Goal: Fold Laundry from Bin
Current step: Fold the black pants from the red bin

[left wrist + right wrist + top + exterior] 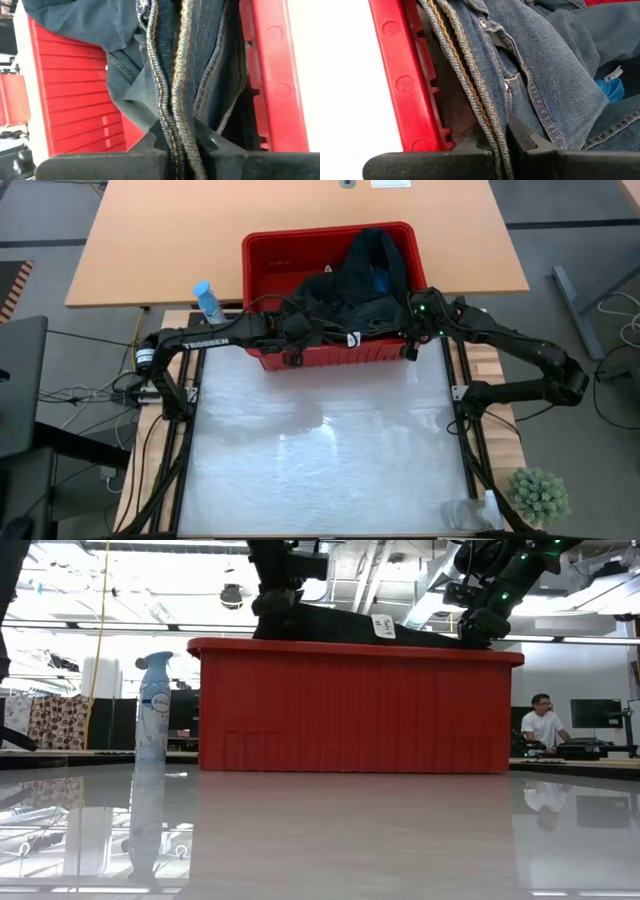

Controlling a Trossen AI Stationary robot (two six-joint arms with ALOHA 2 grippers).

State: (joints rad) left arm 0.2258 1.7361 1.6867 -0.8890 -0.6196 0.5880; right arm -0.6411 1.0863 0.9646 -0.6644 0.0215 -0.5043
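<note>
The red bin [262,252] stands at the table's far edge, also in the low view [350,710]. A dark blue denim garment [362,280] is heaped in it and is drawn along the near rim [340,625]. A small bright blue cloth [612,91] peeks out under the denim. My left gripper [292,338] is at the near rim's left part and my right gripper [411,332] at its right part. Each is shut on the denim. A small white tag shows on the denim. My left gripper pinches a thick stitched seam edge [176,131] of the denim garment between its two fingers, several layers together. The cloth runs away from the fingers along the inside of the bin's near wall [272,75]. My right gripper pinches the same kind of thick stitched edge [492,131] between its two fingers, just inside the bin's near wall [405,85]. In the low view the cloth stretches between both grippers along the rim, its white tag [382,626] showing.
A light blue spray bottle [207,300] stands left of the bin, also in the low view [153,705]. A small green plant [538,492] and a clear plastic item [470,515] sit at the near right corner. A person [543,725] sits in the room behind.
</note>
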